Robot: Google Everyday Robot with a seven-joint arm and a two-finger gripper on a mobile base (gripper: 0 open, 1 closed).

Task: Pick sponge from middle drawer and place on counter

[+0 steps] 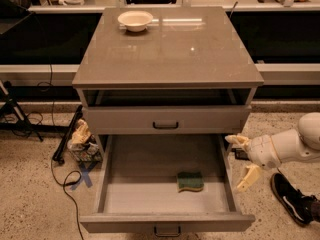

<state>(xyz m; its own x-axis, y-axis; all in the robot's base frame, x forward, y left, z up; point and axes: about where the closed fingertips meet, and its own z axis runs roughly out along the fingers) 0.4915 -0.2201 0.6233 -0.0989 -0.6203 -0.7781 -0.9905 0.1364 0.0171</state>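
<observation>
sponge: the sponge is lying flat on the floor of the middle drawer, right of centre and toward the front, green face up, touching no wall.
drawer: it is standing pulled well out, so the way in from above is looking free.
gripper: the gripper is hanging just outside the drawer's right wall, near the sponge but apart from it, its two pale fingers spread wide with nothing between them.
step in hand: reaching in for the sponge, by my reading.
doing it well: the arm is needing to rise over the right wall, turn the fingers downward and straddle the sponge's shorter span; soft foam is calling for a low, square pinch.
risk: the upper drawer front is sitting above the back of the box, so staying forward is looking wise.
counter: the counter is carrying a cream bowl at its far left.
</observation>
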